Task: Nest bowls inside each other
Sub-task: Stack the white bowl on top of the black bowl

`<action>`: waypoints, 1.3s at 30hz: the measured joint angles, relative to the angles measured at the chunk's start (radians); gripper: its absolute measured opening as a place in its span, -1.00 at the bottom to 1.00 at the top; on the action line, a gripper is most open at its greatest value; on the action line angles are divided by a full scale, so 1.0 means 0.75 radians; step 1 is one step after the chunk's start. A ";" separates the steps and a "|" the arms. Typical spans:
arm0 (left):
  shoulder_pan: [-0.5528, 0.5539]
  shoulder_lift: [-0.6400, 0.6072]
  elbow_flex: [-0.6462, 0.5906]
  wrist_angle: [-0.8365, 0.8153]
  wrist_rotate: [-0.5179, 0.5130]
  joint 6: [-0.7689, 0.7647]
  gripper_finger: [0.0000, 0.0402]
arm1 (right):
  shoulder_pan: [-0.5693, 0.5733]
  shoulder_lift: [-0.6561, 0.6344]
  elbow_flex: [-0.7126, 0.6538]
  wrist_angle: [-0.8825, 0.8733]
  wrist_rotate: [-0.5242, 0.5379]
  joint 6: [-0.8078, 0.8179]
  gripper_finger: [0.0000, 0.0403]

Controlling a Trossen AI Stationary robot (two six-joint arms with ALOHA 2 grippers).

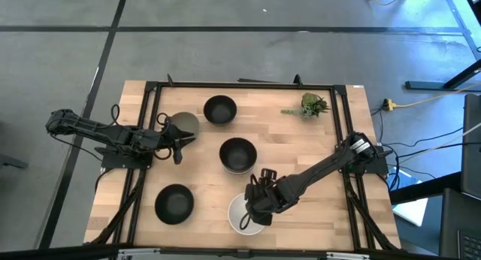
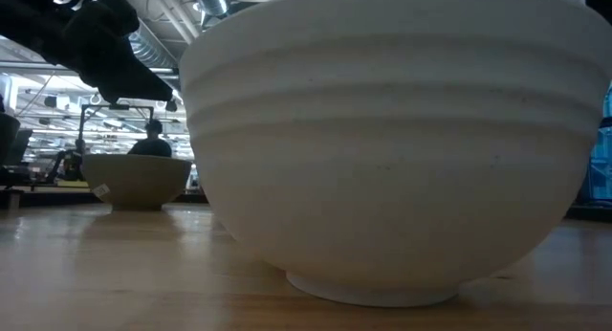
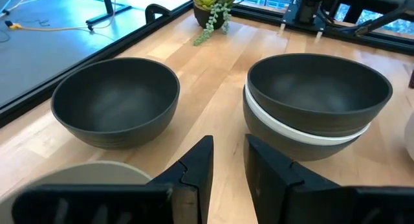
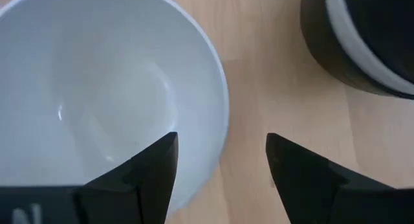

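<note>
A white bowl (image 1: 246,213) is sitting at the lower middle of the high view, near the worktop's (image 1: 316,140) front edge, and it is filling most of the low view (image 2: 392,149). The right pincer (image 1: 256,202) is hovering over this bowl's right rim. In the right wrist view its fingers (image 4: 145,172) are spread wide, one over the bowl's inside (image 4: 97,94) and the other over bare wood outside the rim, and they are gripping nothing.

Just above and slightly left of it in the high view, at the centre, a stack (image 1: 237,155) is standing: a black bowl nested in a white one, which is sitting in another black bowl, as the left wrist view (image 3: 317,107) is showing. A single black bowl (image 1: 219,109) is lying at upper centre, and another black bowl (image 1: 174,204) at lower left.

The grey-green bowl (image 1: 184,125) is resting left of centre, and the left pincer (image 1: 180,140) is hanging over its near rim with its fingers (image 3: 194,179) slightly parted and empty.

A potted plant is standing at the upper right.
</note>
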 joint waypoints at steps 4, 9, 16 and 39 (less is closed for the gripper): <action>0.000 0.000 0.000 0.000 0.000 0.000 -0.59 | 0.000 0.000 -0.053 0.046 -0.025 -0.013 0.17; 0.000 0.000 0.000 0.000 0.000 -0.004 -0.59 | 0.000 0.000 -0.103 0.123 -0.064 -0.030 0.17; 0.000 0.000 0.000 0.000 0.000 -0.008 -0.59 | -0.003 0.000 -0.115 0.166 -0.071 -0.033 0.08; 0.000 0.000 0.000 0.000 0.000 -0.009 -0.59 | -0.006 0.000 -0.115 0.157 -0.050 -0.039 -0.94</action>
